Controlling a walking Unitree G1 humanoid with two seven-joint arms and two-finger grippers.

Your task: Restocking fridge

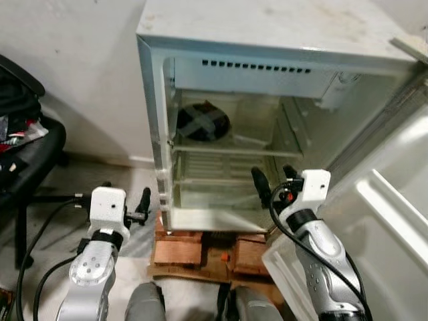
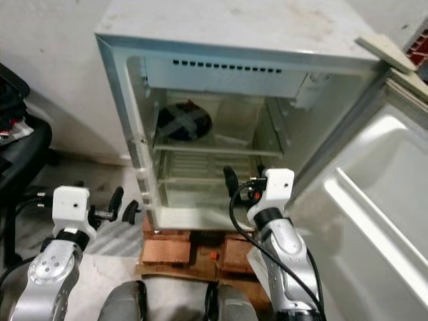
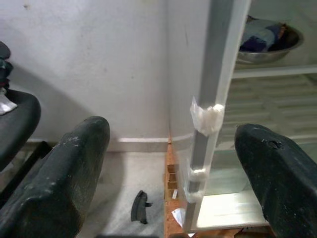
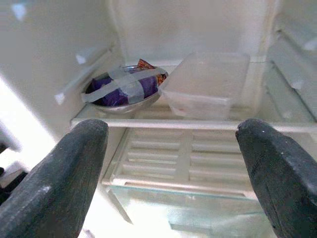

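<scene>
Fridge (image 1: 267, 40): I see it standing open on a stack of wooden blocks (image 1: 200, 249), its door (image 1: 381, 221) swung wide on my right side.
Task items: a metal bowl (image 4: 124, 91) taped over with crossed strips sits on the upper shelf (image 4: 163, 124), toward the fridge's left wall; a clear plastic container (image 4: 205, 84) stands just beside it, touching or nearly so (I can't tell which).
Right gripper (image 1: 275, 182): fingers spread apart, holding nothing, poised at the fridge mouth in front of the lower shelf level.
Left gripper (image 1: 137, 207): fingers also wide apart and empty, low outside the cabinet, near its left front edge (image 3: 213, 99), where bits of tape cling to the frame.
Risk, right side: I'd judge the open door the main hazard; swinging that elbow outward could knock it, or shove the fridge on its blocks.
Risk, shelf: reaching in too high could nudge the container into the bowl.
Risk, left side: moving the left arm inward could catch a finger on the cabinet edge.
Risk, floor: a small dark object (image 3: 140, 207) lies near the base, and a chair (image 1: 27, 167) stands well to my left (trip points if I step).
</scene>
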